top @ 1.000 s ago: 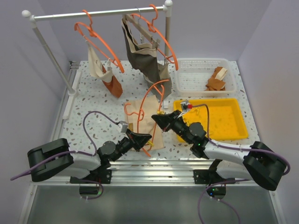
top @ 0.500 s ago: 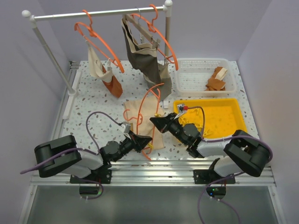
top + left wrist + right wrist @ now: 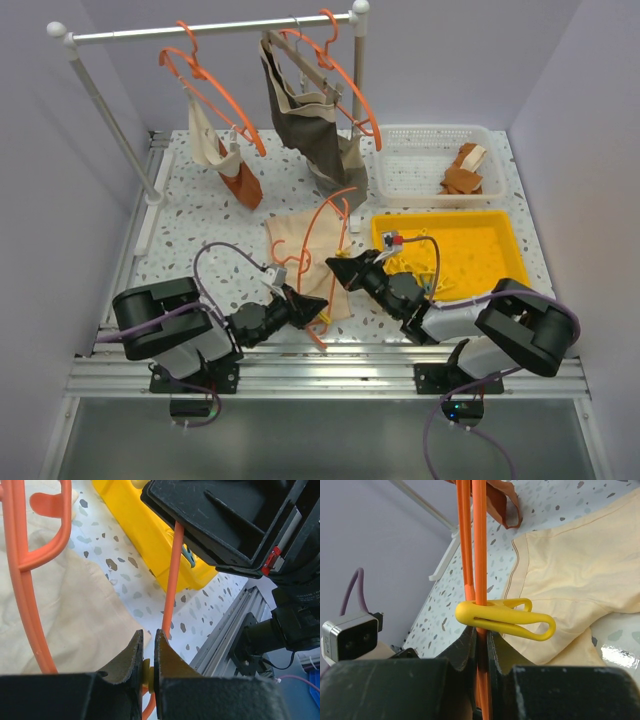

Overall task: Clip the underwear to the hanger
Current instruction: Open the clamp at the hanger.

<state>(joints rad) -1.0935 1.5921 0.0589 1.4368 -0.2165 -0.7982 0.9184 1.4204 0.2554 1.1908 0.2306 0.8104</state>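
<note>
My left gripper is clamped nearly shut on a small yellow piece, probably a clip, seated at the near end of the hanger. I cannot tell whether the jaws catch the wire as well. My right gripper is pinched tight on the same hanger further along its wire, and a yellow clip rides the wire just beyond its fingertips. So I hold the hanger at two places. Its long axis runs away from me, from the left gripper at the near edge through the right gripper to its far end.

The underwear lies flat on the table, just past my left fingers and off to their left. It is to the left of the right gripper too. The wire runs along the cloth's right edge. The clip crosses the wire with its long body pointing out over the cloth, but I cannot tell whether it bites any of it; I judge not yet. The left gripper is the nearer to the cloth's near corner. I reckon the coming move turns on carrying wire and clip leftward and down onto that edge.
</note>
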